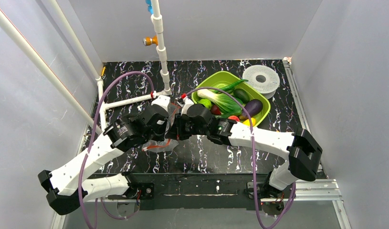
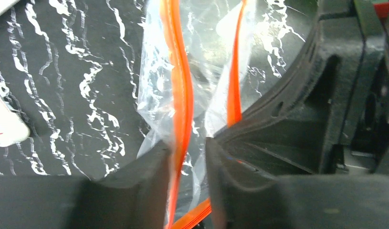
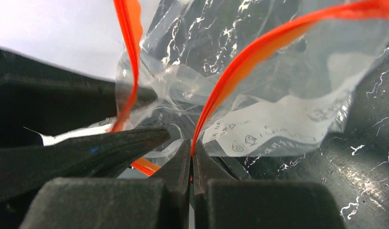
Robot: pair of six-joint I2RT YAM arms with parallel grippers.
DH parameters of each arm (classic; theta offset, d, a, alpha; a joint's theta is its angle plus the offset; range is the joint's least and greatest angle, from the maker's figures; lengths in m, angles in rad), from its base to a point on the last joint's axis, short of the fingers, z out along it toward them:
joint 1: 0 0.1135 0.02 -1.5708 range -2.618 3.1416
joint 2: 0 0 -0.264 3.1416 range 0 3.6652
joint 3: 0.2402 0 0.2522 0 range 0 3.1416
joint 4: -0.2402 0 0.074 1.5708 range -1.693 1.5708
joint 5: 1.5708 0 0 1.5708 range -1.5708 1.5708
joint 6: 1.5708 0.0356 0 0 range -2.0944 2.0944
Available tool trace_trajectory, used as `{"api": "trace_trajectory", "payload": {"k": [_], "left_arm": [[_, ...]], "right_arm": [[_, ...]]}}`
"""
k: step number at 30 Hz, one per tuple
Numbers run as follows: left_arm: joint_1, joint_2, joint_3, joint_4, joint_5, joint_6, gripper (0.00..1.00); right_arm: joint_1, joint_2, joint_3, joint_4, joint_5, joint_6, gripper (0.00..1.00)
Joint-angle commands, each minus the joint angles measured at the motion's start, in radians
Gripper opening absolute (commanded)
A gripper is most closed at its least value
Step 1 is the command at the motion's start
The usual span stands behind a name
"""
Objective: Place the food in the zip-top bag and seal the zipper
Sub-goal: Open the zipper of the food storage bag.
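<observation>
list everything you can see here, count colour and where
zip-top bag: one, clear, table centre, at both grippers
zipper: one, red-orange, bag mouth, its two strips parted
food: several pieces, green, purple, red, yellow, in the tray
tray: one, lime green, far right
disc: one, white, perforated, beyond the tray
pipe frame: one, white, far left
table: one, black marbled
left gripper: black, slightly open around one strip
right gripper: black, shut on the other strip

Zip-top bag mostly hidden under the left gripper; beyond its fingertips the zipper blurs, possibly loose.
</observation>
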Motion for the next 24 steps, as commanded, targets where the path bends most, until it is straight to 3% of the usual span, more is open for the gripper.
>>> {"api": "trace_trajectory", "payload": {"k": [1,5,11,13,18,21,24], "left_arm": [[0.004,-0.010,0.046,-0.033,-0.124,0.029,0.40],[0.004,0.004,0.046,-0.011,-0.137,0.043,0.52],[0.004,0.032,0.063,-0.013,-0.193,0.044,0.51],[0.004,0.030,0.066,-0.013,-0.208,0.047,0.45],[0.004,0.014,0.073,-0.035,-0.283,0.051,0.11],[0.004,-0.009,0.089,-0.055,-0.313,0.072,0.00],[0.004,0.004,0.149,-0.132,-0.364,0.089,0.00]], "right_arm": [[0.010,-0.015,0.051,-0.007,0.028,-0.021,0.01],[0.014,-0.013,0.065,-0.008,0.025,-0.021,0.01],[0.023,-0.007,0.083,-0.023,0.033,-0.026,0.01],[0.025,-0.003,0.087,-0.044,0.040,-0.029,0.01],[0.030,0.006,0.093,-0.039,0.032,-0.045,0.01],[0.025,0.025,0.095,-0.019,-0.007,-0.067,0.01],[-0.003,0.064,0.149,-0.017,-0.090,-0.075,0.01]]}}
